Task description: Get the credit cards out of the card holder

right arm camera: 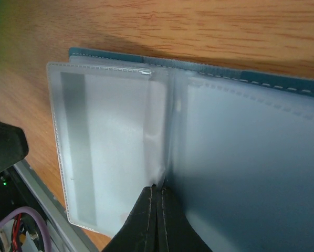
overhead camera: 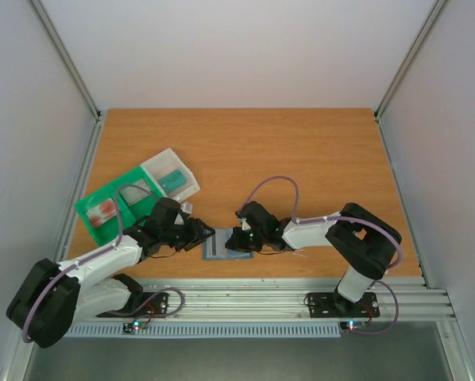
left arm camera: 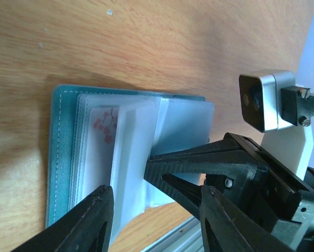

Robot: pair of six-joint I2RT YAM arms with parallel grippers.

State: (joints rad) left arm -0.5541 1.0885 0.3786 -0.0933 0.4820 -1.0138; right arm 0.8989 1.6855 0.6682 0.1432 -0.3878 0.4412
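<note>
- card holder (overhead camera: pixel 222 248): slate-blue, lying open on the worktop (overhead camera: pixel 317 151) close to its near edge, between the 2 arms, with its clear sleeves (right arm camera: pixel 241 157) fanned up from the fold.
- credit cards: inside the sleeves. 1 shows a blossom print (left arm camera: pixel 102 126), 1 a grey stripe (right arm camera: pixel 73 142).
- left gripper (left arm camera: pixel 156 202): fingers open, held above the holder's left edge.
- right gripper (right arm camera: pixel 158 194): fingers closed, tips at a sleeve's near edge by the fold.
- green tray (overhead camera: pixel 102 208): far left.
</note>
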